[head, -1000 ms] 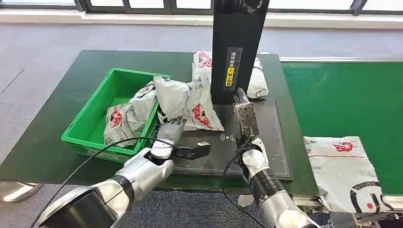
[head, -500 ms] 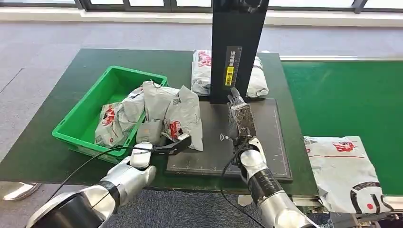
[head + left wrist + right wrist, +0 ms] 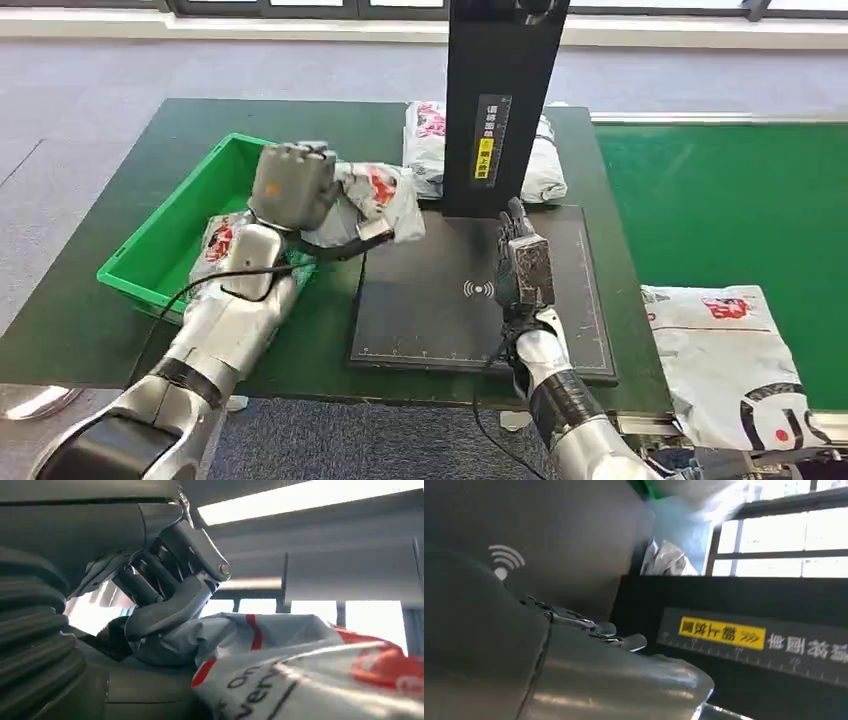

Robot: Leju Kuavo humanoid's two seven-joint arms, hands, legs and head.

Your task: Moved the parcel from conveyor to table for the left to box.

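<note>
A dark green table (image 3: 120, 300) stood on grey carpeted floor (image 3: 60, 100). On its left part sat a green plastic bin (image 3: 150, 255) with grey parcel bags inside. A black flat scanning mat (image 3: 440, 300) with a white wireless symbol lay on the table's right half, and a tall black post (image 3: 500, 100) with a yellow label rose from the mat's far edge. Behind the post, a grey and white parcel bag (image 3: 545, 170) with red print lay on the tabletop. Just beside the table's right edge ran a green conveyor belt (image 3: 730, 210), carrying another grey parcel bag (image 3: 730, 360) at its near end.
</note>
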